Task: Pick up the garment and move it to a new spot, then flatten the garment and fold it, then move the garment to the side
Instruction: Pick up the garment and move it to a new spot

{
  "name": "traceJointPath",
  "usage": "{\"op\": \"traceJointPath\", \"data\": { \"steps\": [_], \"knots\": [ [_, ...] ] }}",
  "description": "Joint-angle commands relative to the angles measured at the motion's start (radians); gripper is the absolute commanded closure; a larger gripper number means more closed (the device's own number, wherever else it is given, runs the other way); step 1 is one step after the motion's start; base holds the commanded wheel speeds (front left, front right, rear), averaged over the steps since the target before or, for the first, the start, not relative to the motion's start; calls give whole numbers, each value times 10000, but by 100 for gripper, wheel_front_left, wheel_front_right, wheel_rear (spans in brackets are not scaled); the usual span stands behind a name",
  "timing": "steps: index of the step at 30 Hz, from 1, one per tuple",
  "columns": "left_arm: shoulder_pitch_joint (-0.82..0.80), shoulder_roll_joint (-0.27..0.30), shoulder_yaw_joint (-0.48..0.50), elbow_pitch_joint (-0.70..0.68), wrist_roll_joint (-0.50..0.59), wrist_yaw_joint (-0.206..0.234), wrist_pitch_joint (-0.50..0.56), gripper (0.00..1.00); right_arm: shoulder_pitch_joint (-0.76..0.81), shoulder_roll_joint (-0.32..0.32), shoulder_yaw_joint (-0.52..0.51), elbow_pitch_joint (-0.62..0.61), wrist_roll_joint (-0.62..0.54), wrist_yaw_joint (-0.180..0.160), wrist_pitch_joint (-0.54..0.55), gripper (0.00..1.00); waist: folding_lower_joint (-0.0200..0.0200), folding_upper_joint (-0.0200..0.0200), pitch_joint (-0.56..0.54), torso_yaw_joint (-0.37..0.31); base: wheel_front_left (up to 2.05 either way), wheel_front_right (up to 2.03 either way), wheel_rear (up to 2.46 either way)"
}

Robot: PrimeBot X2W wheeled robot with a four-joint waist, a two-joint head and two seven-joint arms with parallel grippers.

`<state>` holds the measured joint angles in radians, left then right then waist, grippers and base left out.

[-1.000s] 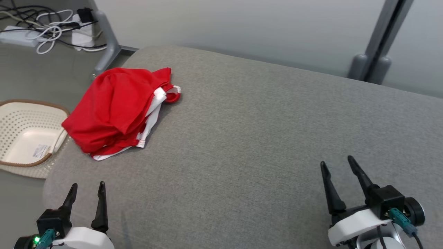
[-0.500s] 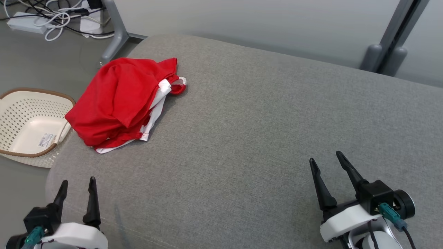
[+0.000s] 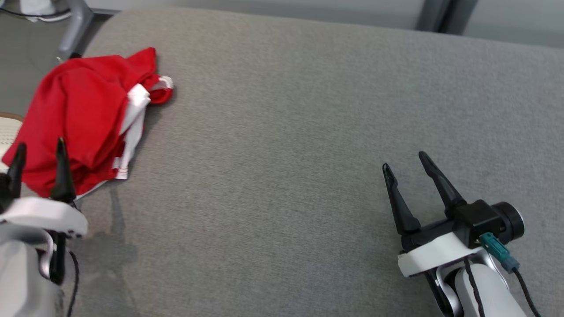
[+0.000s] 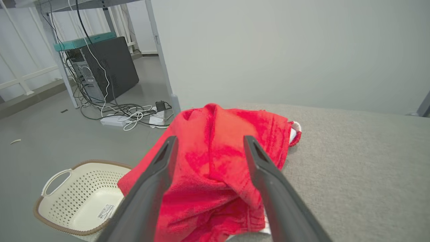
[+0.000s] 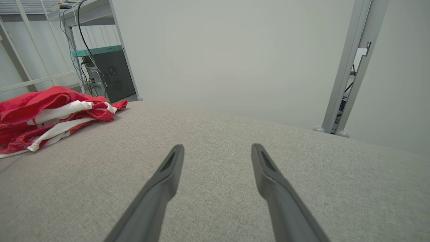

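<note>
A wide grey cushion [image 3: 286,132] carries a crumpled red garment [image 3: 79,114] with white trim at its far left corner. A cream basket [image 4: 77,198] sits on the floor just left of it. The left gripper [image 3: 40,145], fingers spread, has advanced to the garment's near edge. The right gripper [image 3: 405,160], also spread and empty, hovers at near right.

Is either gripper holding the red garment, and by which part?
Nothing is held. Left gripper and right gripper are open and empty; the red garment lies loose on the grey cushion.
</note>
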<state>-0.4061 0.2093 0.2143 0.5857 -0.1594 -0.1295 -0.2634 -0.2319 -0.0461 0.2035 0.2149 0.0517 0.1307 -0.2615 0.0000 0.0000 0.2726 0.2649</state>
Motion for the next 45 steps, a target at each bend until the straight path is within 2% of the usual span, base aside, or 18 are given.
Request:
{"op": "traceJointPath", "data": {
  "steps": [1, 6, 10, 16, 21, 22, 23, 24, 27, 34, 39, 45],
  "knots": [
    [-414, 170, -55, 222, -20, -11, -18, 0, -133, -81, 34, -83, -64, 1, -55, 0, 0, 0, 597, -538, 0, 0, 0],
    [-1599, 1017, -4, 1504, -28, -12, -15, 0, -340, -78, 137, -306, -41, 1, -55, 0, 0, 0, 1074, -1000, 0, 0, 0],
    [-2453, 1631, 32, 2848, 163, 312, 49, 0, -468, -78, 195, -401, -28, 1, -55, 0, 0, 0, 1323, -1287, 0, 0, 0],
    [-3356, 2151, 59, 4563, 262, 1109, 928, 0, -571, -76, 158, -565, 25, 1, -55, 0, 0, 0, 1458, -1550, 0, 0, 0],
    [-3642, 2325, -5, 5288, 298, 1279, 1186, 0, -501, -76, 177, -583, 173, 1, -55, 0, 0, 0, 1336, -1710, 0, 0, 0],
    [-3667, 2362, 7, 5428, 257, 1311, 1185, 34, -484, -76, 173, -590, 208, 1, -55, 0, 0, 0, 1289, -1742, 0, 0, 0],
    [-3674, 2399, 6, 5541, 228, 1309, 1145, 89, -457, -78, 152, -596, 238, 1, -55, 0, 0, 0, 1240, -1770, 0, 0, 0],
    [-3690, 2419, -2, 5674, 193, 1234, 1131, 100, -419, -78, 139, -589, 251, 1, -55, 0, 0, 0, 1183, -1788, 0, 0, 0],
    [-3740, 2445, -24, 5843, 128, 1060, 786, 100, -294, -77, 49, -579, 319, 1, -55, 0, 0, 0, 1005, -1810, 0, 0, 0],
    [-4279, 2221, -420, 5602, 9, 244, 68, 100, 64, -77, -234, -504, 680, 1, -55, 0, 0, 0, 202, -1878, 0, 0, 0],
    [-4522, 1351, -987, 5119, 5, 43, -8, 100, 420, -77, -432, -444, 916, 1, -55, 0, 0, 0, -428, -2020, 0, 0, 0],
    [-4199, -238, -1884, 4116, -73, -21, -25, 100, 902, -77, -652, -392, 1081, 1, -55, 0, 0, 0, -1080, -2426, 0, 0, 0]
  ]
}}
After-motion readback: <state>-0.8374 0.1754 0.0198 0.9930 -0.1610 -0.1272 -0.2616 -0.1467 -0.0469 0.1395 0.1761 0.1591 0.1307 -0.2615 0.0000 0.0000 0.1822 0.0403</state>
